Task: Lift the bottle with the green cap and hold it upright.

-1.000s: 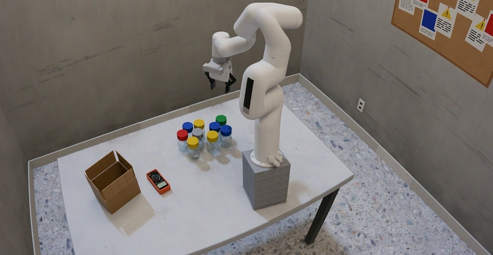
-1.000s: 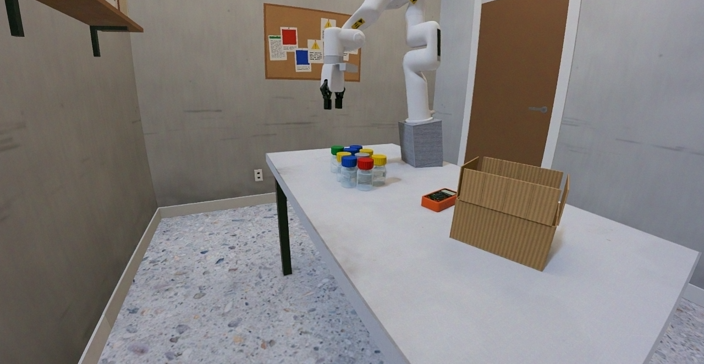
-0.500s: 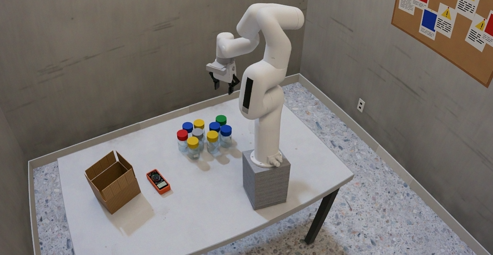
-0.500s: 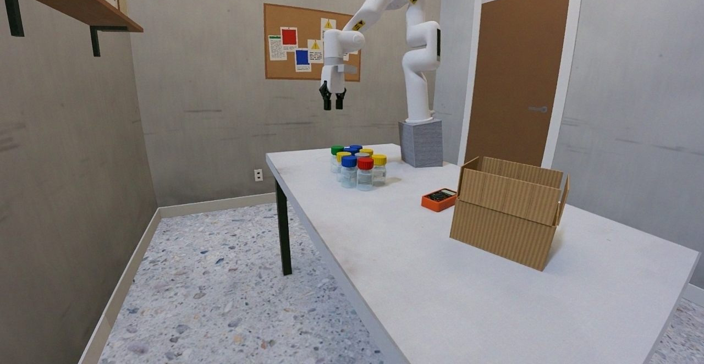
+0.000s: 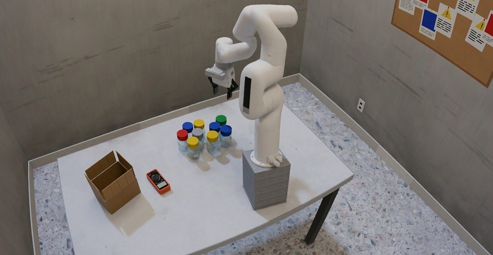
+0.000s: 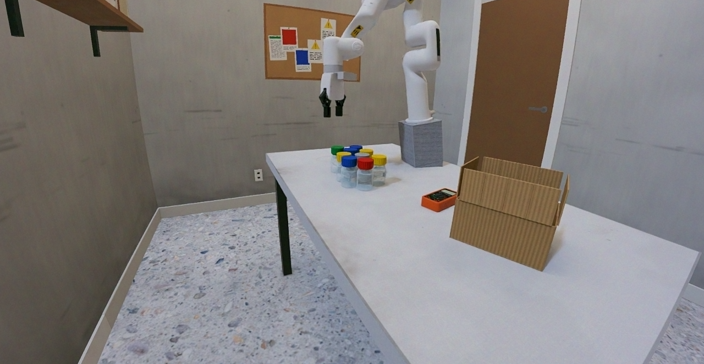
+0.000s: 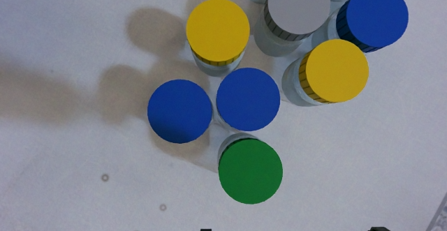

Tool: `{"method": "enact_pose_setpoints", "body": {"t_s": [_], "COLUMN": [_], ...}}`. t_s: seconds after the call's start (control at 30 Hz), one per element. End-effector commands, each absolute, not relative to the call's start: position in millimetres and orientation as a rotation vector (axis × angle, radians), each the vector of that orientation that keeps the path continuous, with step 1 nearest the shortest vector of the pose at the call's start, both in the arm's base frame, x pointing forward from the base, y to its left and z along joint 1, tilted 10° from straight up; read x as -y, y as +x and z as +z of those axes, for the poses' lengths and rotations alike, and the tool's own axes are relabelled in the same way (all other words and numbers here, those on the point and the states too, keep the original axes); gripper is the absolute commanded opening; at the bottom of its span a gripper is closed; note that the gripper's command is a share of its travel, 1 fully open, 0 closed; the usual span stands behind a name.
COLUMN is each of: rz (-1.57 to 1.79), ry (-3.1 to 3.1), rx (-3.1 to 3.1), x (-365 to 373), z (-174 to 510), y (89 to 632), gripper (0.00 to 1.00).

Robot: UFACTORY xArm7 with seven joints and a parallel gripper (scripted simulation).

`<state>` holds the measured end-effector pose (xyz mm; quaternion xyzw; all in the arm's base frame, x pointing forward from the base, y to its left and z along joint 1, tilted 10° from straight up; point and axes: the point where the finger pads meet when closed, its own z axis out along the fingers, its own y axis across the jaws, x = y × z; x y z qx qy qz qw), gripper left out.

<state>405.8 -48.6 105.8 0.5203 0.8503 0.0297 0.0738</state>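
Note:
The bottle with the green cap point(image 5: 220, 120) stands upright at the far edge of a tight cluster of clear bottles on the white table. It also shows in the exterior view point(image 6: 336, 157) and in the wrist view point(image 7: 250, 169), low in the frame. Two blue-capped bottles point(image 7: 248, 99) point(image 7: 179, 111) stand right beside it. My gripper point(image 5: 222, 88) is open and empty. It hangs well above the table, over the far side of the cluster, and also shows in the exterior view point(image 6: 332, 108).
Yellow-capped point(image 5: 212, 141), grey-capped point(image 5: 197, 136), red-capped point(image 5: 182, 140) and blue-capped point(image 5: 225, 135) bottles crowd the cluster. An open cardboard box point(image 5: 111, 181) and an orange multimeter point(image 5: 158, 181) lie to the left. The arm's grey base block point(image 5: 266, 184) stands to the right.

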Motion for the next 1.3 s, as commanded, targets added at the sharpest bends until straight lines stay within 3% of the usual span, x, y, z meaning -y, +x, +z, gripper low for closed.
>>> {"method": "enact_pose_setpoints", "body": {"t_s": [0.0,0.7,1.27], "rz": [0.1,0.084,0.075], "ry": [1.559,1.568,1.57], "rx": [-2.55,-2.537,-2.532], "x": [48.0,55.0,57.6], "z": [96.5,28.4,15.3], "y": [411.3,418.5,418.6], "gripper": [0.79,0.79,0.79]}}
